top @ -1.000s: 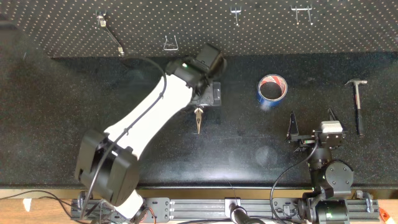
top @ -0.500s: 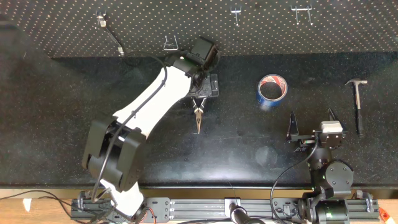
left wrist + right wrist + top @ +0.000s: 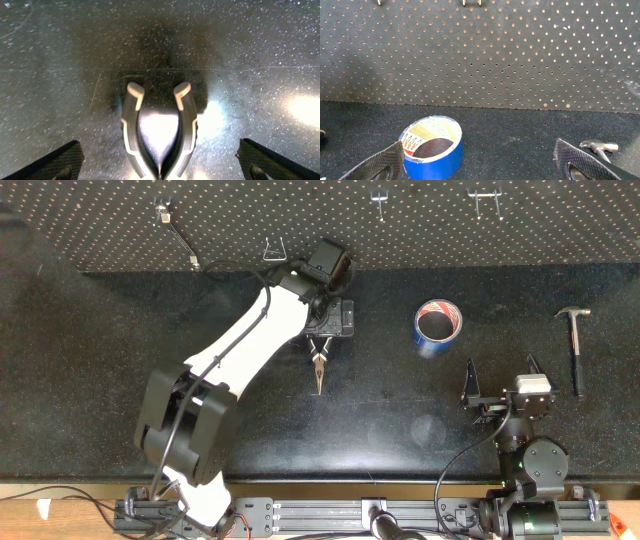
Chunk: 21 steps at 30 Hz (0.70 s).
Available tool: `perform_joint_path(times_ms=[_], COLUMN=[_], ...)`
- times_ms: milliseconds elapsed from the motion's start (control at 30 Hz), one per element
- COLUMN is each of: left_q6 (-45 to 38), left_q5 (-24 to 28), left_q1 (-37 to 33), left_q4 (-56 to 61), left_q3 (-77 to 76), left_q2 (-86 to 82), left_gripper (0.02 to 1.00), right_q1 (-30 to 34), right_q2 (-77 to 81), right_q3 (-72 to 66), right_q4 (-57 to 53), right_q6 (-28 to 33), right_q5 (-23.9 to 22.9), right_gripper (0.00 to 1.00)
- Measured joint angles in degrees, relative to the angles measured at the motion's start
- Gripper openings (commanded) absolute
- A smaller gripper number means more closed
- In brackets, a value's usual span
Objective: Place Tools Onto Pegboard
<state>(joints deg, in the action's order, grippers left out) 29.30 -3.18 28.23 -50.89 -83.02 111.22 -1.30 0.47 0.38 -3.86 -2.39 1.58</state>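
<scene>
Change: over the last second the left arm point(image 3: 240, 350) has drawn its wrist up the top view toward the pegboard point(image 3: 420, 225) and swung its elbow right; in the last half-second it barely shifts. The pliers point(image 3: 318, 370), tape point(image 3: 438, 326), hammer point(image 3: 575, 352) and right arm point(image 3: 530, 450) lie as before.
Left claw point(image 3: 160, 145): released, with its fingers point(image 3: 67, 159) spread wide, one to each side of the pliers' handles and neither touching them.
Pliers: flat on the desk point(image 3: 100, 380), left of centre, with handles toward the pegboard and nose toward the arm bases; the handles are splayed apart.
Right claw point(image 3: 498, 385): released, grasping nothing; near its own base and facing the pegboard.
Tape: blue roll on the desk with its opening upward, between the pliers and the hammer and well apart from both.
Hammer: on the desk at the far right, head toward the pegboard.
Wrench point(image 3: 180, 235): hangs on the pegboard, upper left.
Hooks point(image 3: 275, 250): one wire hook near the board's lower edge, beside the left arm's wrist in the top view, and two more farther right, high on the board.
Pegboard: dark and perforated, along the desk's far edge.
</scene>
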Motion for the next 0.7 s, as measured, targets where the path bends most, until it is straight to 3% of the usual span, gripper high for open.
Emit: perform_joint_path(times_ms=[700], left_q6=[-1.6], left_q5=[2.4], left_q1=[-0.83], left_q4=[0.37], left_q3=[-0.02], left_q2=[2.78], left_gripper=[0.998], right_q1=[0.0], right_q2=[0.0], right_q3=[0.0], right_q4=[0.0], right_q6=[0.0], right_q5=[0.02], right_gripper=[0.976])
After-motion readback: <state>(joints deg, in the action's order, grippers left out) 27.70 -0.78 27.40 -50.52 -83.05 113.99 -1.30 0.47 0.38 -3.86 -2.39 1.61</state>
